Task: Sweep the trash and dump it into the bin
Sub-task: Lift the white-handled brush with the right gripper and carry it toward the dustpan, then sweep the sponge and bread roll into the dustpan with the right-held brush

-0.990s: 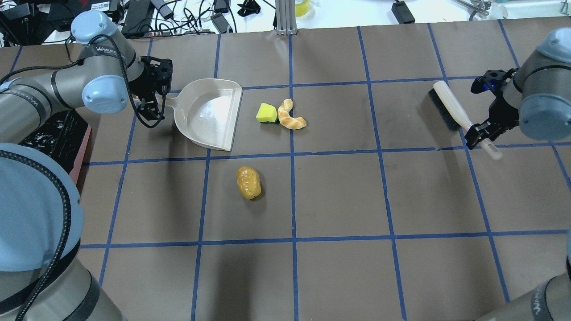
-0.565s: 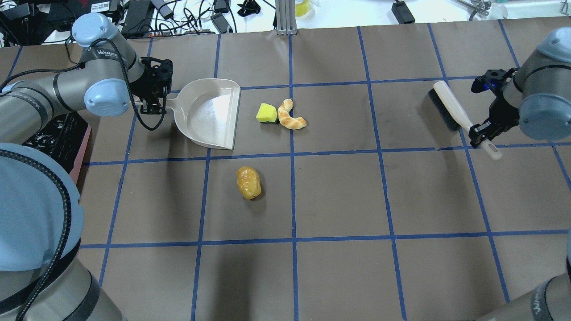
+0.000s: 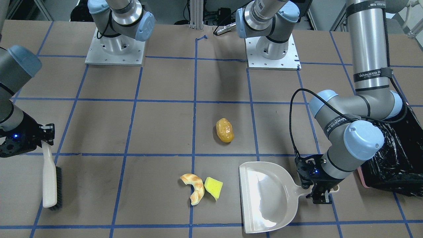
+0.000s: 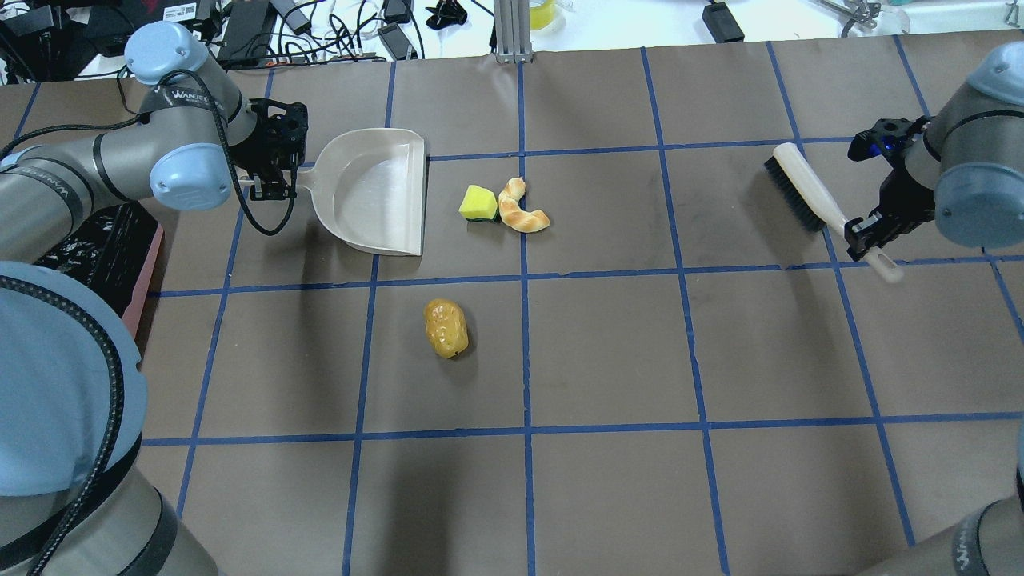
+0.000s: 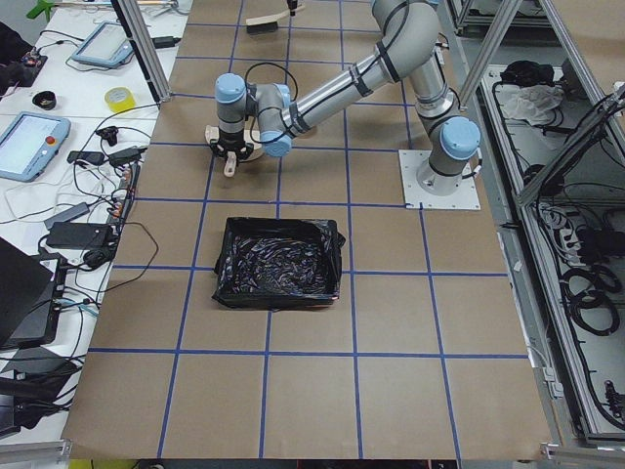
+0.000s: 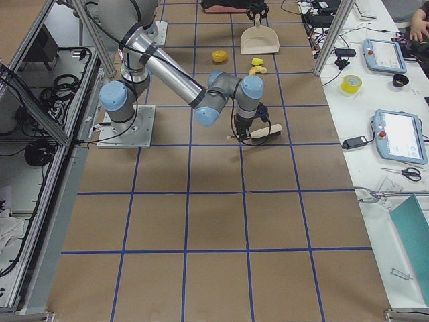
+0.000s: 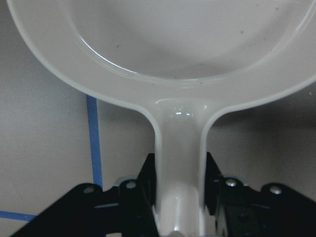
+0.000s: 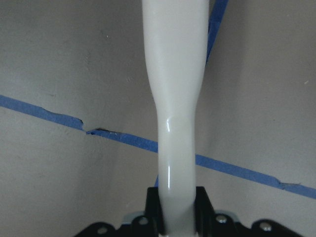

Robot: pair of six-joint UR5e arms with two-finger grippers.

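The golden-brown potato lump (image 4: 446, 328) lies mid-table. The croissant piece (image 4: 522, 211) and the yellow-green wedge (image 4: 478, 203) lie together just right of the cream dustpan (image 4: 372, 192). My left gripper (image 4: 276, 186) is shut on the dustpan's handle (image 7: 178, 163), with the pan's open edge facing the wedge. My right gripper (image 4: 862, 234) is shut on the handle (image 8: 175, 123) of a black-bristled brush (image 4: 800, 190) at the far right. The pink bin with its black bag (image 5: 276, 262) stands behind my left arm at the table's left (image 3: 393, 158).
The table is brown paper with a grid of blue tape lines (image 4: 524, 276). Cables and devices lie along the far edge (image 4: 320, 32). The two arm bases (image 3: 114, 46) stand at the robot's side of the table.
The left gripper has turned the dustpan and shifted it slightly away from the robot, so its open edge now runs nearly straight. The brush has shifted only slightly. The trash has not moved.
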